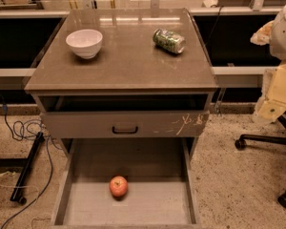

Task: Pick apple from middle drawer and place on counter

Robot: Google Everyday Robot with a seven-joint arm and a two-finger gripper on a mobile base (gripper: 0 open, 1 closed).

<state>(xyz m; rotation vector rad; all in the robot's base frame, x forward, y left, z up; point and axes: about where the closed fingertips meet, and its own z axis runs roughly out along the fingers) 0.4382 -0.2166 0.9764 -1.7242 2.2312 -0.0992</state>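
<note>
**Figure. Task state at the start of the pick.** The apple (118, 186) rests on the bare floor of the middle drawer (157, 206). This drawer is pulled fully open, and the apple sits a little left of its centre line, clear of both side walls. It lies well below the gripper (276, 97) and far toward the left of the view from it. The two are well apart, and nothing touches the fruit.

The gripper, a pale yellowish part under the white arm, hangs at the right edge of the view. It is beside the cabinet and higher than the counter (128, 63). Whether it is clenched or released cannot be told here. It plainly does not hold the apple.

Above the open tray, and lower than the gripper, is a drawer front (124, 125) with a dark handle and pale scratches. The counter sits higher, yet below and to the left of the gripper. It carries a white bowl (84, 42) at its left rear and a green can (169, 40) lying on its side at its right rear. Its near half is bare.

Beyond the gripper, a chair base (271, 144) stands on the speckled floor. Cables (19, 128) trail on the far side of the cabinet.

*Progress, as judged:* only the drawer opening is done. The reach into the tray, the grasp, the lift past the drawer front and the placement on the counter all remain.
</note>
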